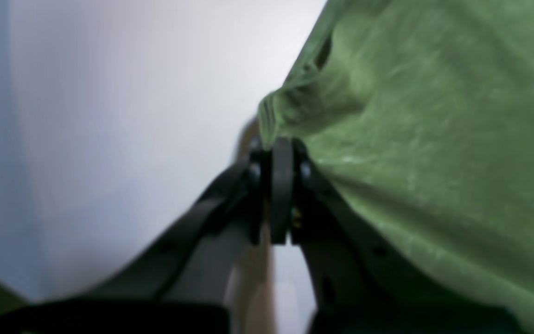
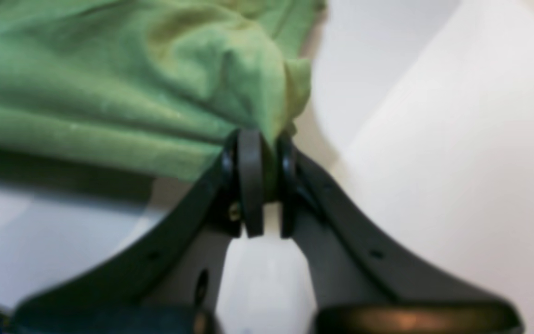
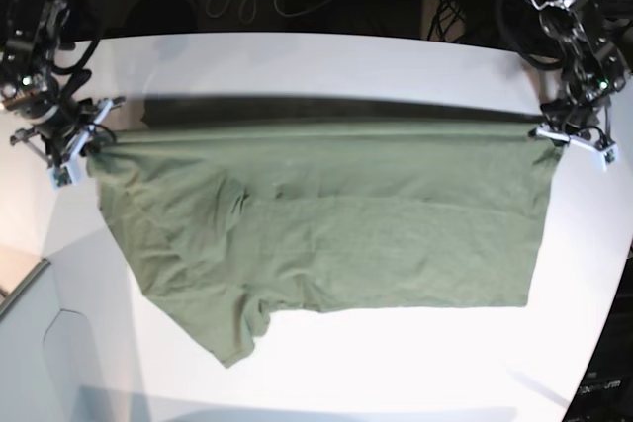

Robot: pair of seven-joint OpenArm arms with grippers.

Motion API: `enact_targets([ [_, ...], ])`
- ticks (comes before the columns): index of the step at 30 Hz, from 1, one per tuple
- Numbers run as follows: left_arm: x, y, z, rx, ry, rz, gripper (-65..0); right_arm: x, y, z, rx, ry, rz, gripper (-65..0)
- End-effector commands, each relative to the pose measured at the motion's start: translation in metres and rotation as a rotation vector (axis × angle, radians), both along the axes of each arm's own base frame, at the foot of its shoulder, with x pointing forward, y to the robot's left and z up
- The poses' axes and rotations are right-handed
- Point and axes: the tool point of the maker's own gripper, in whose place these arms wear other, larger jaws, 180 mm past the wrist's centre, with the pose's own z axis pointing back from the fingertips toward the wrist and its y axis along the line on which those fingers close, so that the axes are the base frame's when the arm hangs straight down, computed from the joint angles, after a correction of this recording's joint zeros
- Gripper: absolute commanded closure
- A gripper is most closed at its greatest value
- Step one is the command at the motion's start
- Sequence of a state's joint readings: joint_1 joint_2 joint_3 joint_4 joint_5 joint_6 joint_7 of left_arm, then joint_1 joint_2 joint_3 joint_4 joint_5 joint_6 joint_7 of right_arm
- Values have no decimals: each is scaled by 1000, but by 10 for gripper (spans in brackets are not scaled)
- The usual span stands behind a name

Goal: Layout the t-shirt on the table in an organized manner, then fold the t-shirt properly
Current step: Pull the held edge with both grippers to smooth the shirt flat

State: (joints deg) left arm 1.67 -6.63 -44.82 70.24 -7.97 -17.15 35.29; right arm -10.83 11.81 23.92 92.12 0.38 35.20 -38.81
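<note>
Your left gripper (image 1: 278,153) and right gripper (image 2: 260,148) each have their jaws clamped on a corner of the olive-green cotton t-shirt (image 3: 326,224), stretched taut between them, its lower part draped on the smooth white table (image 3: 396,363)

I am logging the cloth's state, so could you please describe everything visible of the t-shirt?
The t-shirt is plain olive-green, soft and wrinkled like cotton. It is stretched taut along its top edge between the right gripper and the left gripper, whose jaws are shut on bunched corners. Its body lies over the white table, and one sleeve points toward the near left of the base view.
</note>
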Motion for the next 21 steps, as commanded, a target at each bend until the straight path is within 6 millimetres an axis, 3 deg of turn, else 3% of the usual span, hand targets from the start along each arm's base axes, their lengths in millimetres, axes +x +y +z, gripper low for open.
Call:
enact_targets([
  [1, 2, 9, 10, 35, -33, 14, -3, -2, -11, 7, -39, -9, -3, 0],
  [7, -39, 1, 6, 67, 16, -2, -3, -39, -10, -14, -31, 72, -2, 0],
  [11, -54, 2, 11, 96, 26, -11, -3, -58, 1, -24, 1, 84, 0, 0],
  [21, -55, 2, 13, 107, 29, -19, -3, -88, 17, -41, 45, 139, -17, 0],
])
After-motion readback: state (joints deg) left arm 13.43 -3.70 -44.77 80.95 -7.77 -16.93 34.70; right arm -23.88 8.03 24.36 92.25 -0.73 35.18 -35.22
